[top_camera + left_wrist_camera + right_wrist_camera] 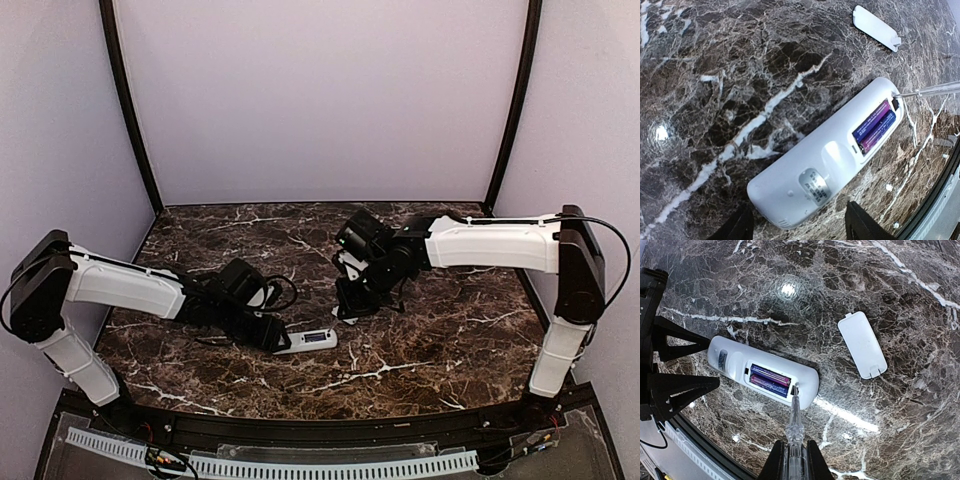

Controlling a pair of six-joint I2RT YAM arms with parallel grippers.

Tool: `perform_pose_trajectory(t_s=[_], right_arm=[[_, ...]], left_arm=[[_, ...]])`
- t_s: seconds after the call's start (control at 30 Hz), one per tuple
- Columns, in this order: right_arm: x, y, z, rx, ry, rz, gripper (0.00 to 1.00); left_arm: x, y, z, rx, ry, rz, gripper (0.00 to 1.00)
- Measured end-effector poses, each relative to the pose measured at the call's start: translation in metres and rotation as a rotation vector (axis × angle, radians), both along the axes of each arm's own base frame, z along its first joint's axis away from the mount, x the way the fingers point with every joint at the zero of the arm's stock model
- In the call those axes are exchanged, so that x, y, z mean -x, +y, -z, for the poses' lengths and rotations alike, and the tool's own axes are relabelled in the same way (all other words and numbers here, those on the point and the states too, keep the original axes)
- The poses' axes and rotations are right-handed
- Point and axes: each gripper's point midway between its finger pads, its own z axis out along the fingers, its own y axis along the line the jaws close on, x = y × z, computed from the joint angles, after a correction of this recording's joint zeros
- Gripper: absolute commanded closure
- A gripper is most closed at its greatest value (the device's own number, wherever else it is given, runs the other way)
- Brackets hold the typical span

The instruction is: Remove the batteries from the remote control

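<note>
Two batteries [874,126] lie lengthwise in the remote control [805,170]'s open bay; left gripper [800,214] straddles it, right gripper [793,454] pinches a clear probe [794,420].

A robotics lab cell is indicated by lilac panels [320,100], black struts [132,110] and a marble-patterned tabletop [440,340], with left arm [125,285] and right arm [490,245] mounted.

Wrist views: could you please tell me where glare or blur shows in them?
Left wrist: a lamp glare spot on the marble table; remote control sharp. Right wrist: a similar glare spot on the marble; batteries crisp; screwdriver handle soft near the lens.
</note>
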Motion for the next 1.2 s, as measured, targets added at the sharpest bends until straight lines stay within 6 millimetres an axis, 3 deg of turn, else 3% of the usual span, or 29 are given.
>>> perform_pose_trajectory(t_s=[1.2], right_arm=[[-0.0001,0.0069,0.0014,-0.015,0.02,-0.001,1.0]], left_arm=[[0.0028,-0.0004,0.0082,-0.033,0.003,0.002,0.45]])
